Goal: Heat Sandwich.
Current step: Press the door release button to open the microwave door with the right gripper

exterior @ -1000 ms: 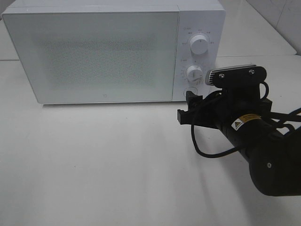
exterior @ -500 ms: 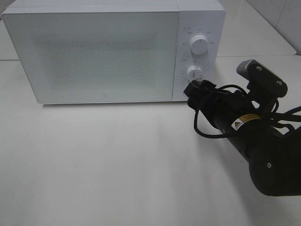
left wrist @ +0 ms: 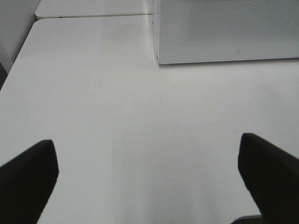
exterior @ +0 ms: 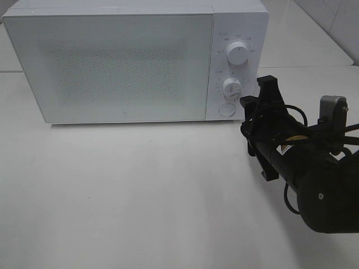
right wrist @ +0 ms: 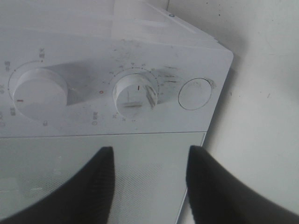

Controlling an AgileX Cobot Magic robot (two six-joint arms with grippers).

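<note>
Because the microwave [exterior: 123, 67] stands with its frosted door [exterior: 118, 64] shut and no sandwich shows anywhere on the table [left wrist: 140, 116], the sandwich is either behind that door or out of view; I cannot tell which. The right gripper [right wrist: 149, 161] is rolled onto its side just in front of the control panel at the microwave's right end. Its 2 fingers [right wrist: 100, 186] are apart with nothing between them, and they are short of the lower dial [exterior: 231, 87]. In the wrist view the gap between them lines up off the dial, toward the seam between panel and door. The likely step is setting that dial. The main risk is closing while misaligned: 1 finger could ride off the dial's rim and slip, or push the whole light oven back. A second risk is the round button [exterior: 226, 110] just beside the dial; a stray finger there might pop the door. The left gripper [left wrist: 147, 142] hangs over bare table to the left, its fingers wide apart and holding nothing.
</note>
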